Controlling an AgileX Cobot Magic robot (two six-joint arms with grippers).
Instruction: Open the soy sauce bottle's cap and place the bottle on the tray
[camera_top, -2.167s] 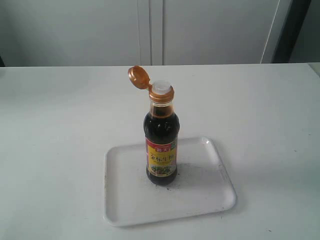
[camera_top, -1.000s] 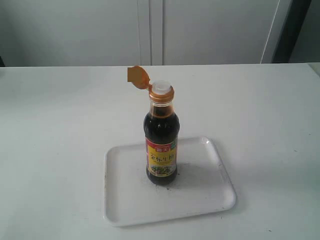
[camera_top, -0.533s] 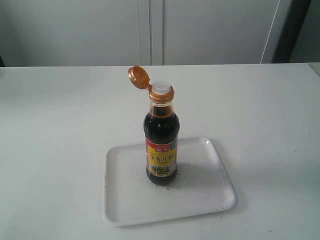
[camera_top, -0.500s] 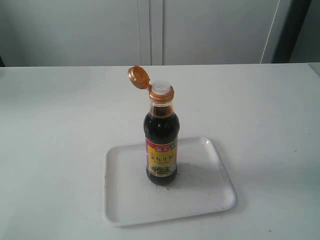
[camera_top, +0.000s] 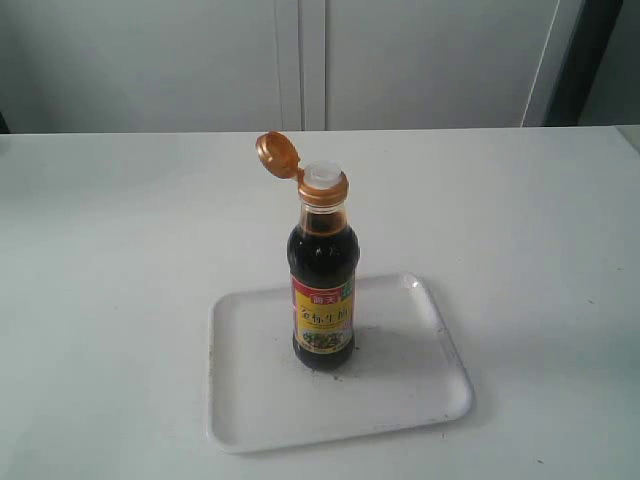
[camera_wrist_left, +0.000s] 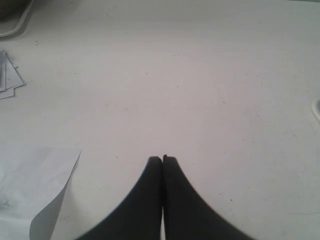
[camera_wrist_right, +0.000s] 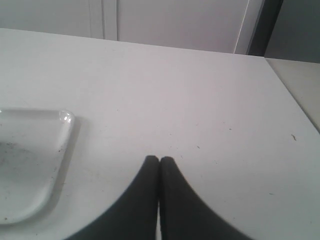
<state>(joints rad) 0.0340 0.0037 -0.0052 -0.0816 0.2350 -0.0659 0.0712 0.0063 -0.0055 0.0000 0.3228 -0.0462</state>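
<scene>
1. The soy sauce bottle (camera_top: 322, 290) stands straight up on the tray (camera_top: 400, 385), near the middle of it and a bit toward the left side in the exterior view
2. The bottle is full of dark liquid and has a red and yellow label on its front
3. The cap (camera_top: 277, 155) is flipped open – it leans up and back to the left on its hinge, and the white spout (camera_top: 323, 177) shows at the top
4. The tray is white and flat, with a low rim, and it lies on the white table (camera_top: 100, 250). A few dark specks sit on it by the foot of the bottle
5. No arm shows in the exterior view
6. The left gripper (camera_wrist_left: 162, 159) hangs over bare table with its two black tips pressed together, holding nothing. Some sheets of paper (camera_wrist_left: 35, 195) lie close by
7. The right gripper (camera_wrist_right: 159, 159) also has its tips pressed together and holds nothing – it is over the table, just beside one corner of the tray (camera_wrist_right: 30, 160)
</scene>
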